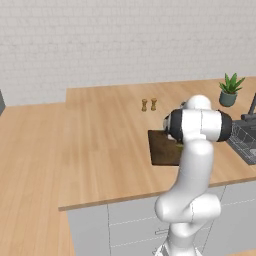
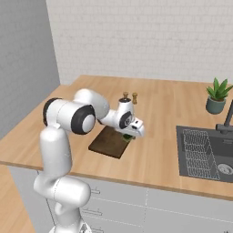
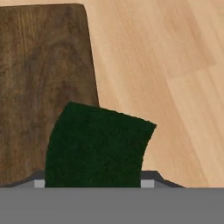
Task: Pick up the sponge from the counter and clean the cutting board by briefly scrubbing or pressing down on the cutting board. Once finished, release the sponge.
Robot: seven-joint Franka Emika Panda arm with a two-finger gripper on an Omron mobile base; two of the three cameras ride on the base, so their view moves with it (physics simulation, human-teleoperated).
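Note:
The dark-green sponge [image 3: 96, 146] sits between my fingertips [image 3: 148, 182], and my gripper [image 3: 94, 183] is shut on it. In the hand view it overlaps the right edge of the dark-brown cutting board [image 3: 43, 83], partly over the board and partly over the tan counter [image 3: 175, 65]. From the right base view, my gripper [image 2: 129, 135] points down at the board's [image 2: 108, 142] far right corner, with a bit of green sponge [image 2: 128, 136] under it. The arm hides the right part of the board [image 1: 161, 149] in the left base view. Whether the sponge touches the board cannot be told.
Two small wooden shakers [image 2: 130, 97] stand behind the board. A potted plant [image 2: 217, 96] sits at the back right. A dark sink [image 2: 205, 152] with a wire grid and a faucet [image 2: 227, 119] lies to the right. The counter's front edge [image 2: 136, 184] runs over grey cabinets.

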